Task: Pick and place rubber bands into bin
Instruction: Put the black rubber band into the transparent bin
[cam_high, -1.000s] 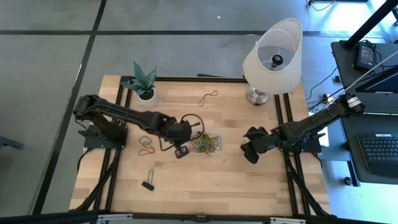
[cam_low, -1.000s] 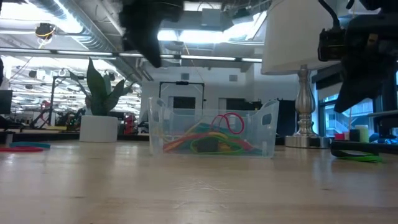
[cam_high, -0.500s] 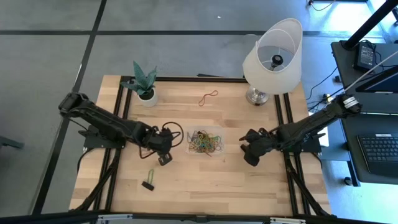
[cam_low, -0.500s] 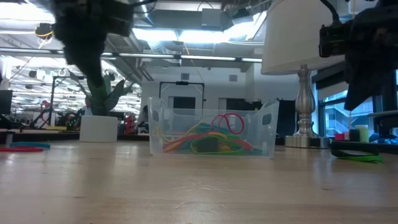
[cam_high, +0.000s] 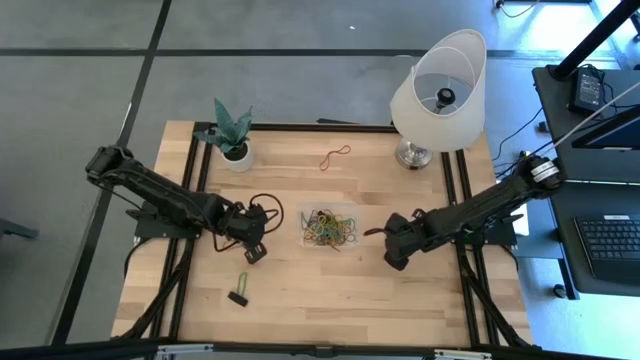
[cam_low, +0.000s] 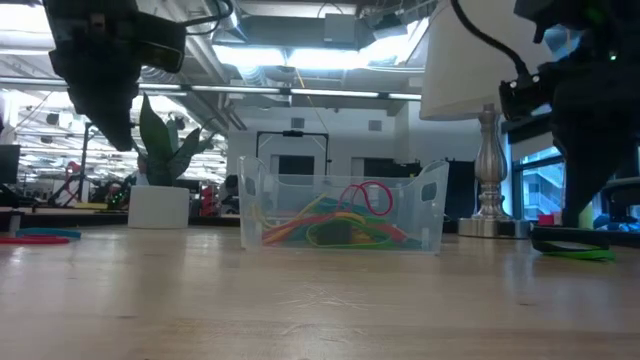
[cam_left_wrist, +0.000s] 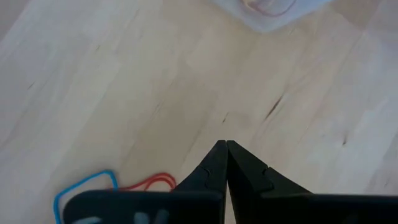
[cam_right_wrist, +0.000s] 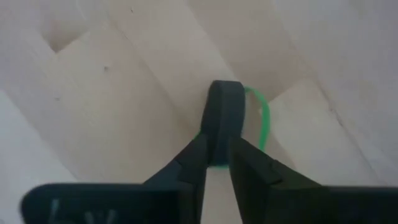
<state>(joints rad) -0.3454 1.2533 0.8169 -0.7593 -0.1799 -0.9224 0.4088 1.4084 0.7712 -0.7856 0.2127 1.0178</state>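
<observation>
The small clear plastic rectangular bin (cam_high: 302, 225) sits mid-table with a tangle of coloured rubber bands (cam_high: 330, 228) already in it, so we reckon we're partway through and onto the next pick.

- **Right gripper:** The right gripper (cam_high: 392, 255) is at 3 o'clock from the bin. A thin green rubber band (cam_right_wrist: 266, 121) lies right at its fingers and something black lies on the table at them too. We honestly can't tell if it's gripping yet.
- **Left gripper:** The left gripper (cam_high: 254, 250) is at 8 o'clock, clenched on nothing. A blue loop (cam_left_wrist: 84, 190) and a red loop (cam_left_wrist: 149, 182) lie just beside it on the wooden table (cam_high: 330, 300).
- **Stray band:** One thin reddish band (cam_high: 335, 155) lies at 12 o'clock.

Next up, we think: get a firm pinch on the green one, lift it, and carry it over the bin.
</observation>
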